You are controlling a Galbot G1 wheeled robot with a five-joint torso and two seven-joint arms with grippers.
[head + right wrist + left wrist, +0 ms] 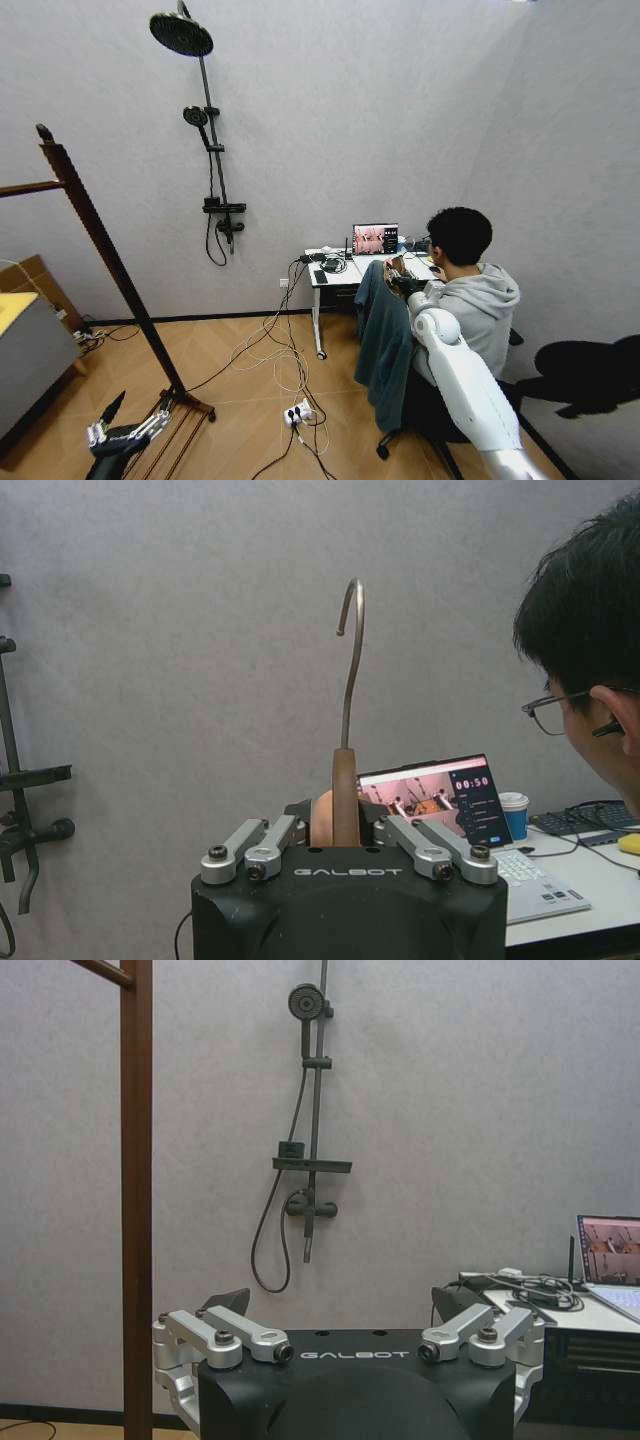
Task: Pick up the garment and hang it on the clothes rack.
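Your right gripper point(345, 832) has its fingers closing on the wooden neck of a hanger point(346, 780), whose metal hook point(349, 650) stands upright above the jaws. In the head view that gripper point(400, 284) sits at the garment's collar, and the teal garment point(383, 340) hangs below it, draped down beside the office chair point(420, 425) and close against the seated person point(470, 300) in the grey hoodie. The clothes rack point(105, 255) stands well apart from the garment, across the wooden floor and toward your left arm's side.

The step in hand, as I judge it, is closing the right gripper on the hanger. Get the grip tight on the neck and keep the hook vertical, because a tilted wrist would make it hard to catch the rail. Lift before you travel, so the hem clears the chair and the person. The cables and power strip point(298, 412) lie on the floor between the garment and the rack, so hold the fabric high enough not to drag over them.

Your left gripper point(122, 428) waits low, just beside the rack's base, with its fingers spread and empty; in its own view the gripper point(352, 1345) faces the wall with the shower, the rack post point(136, 1190) off to the left. Keep it out of the hanger's path.
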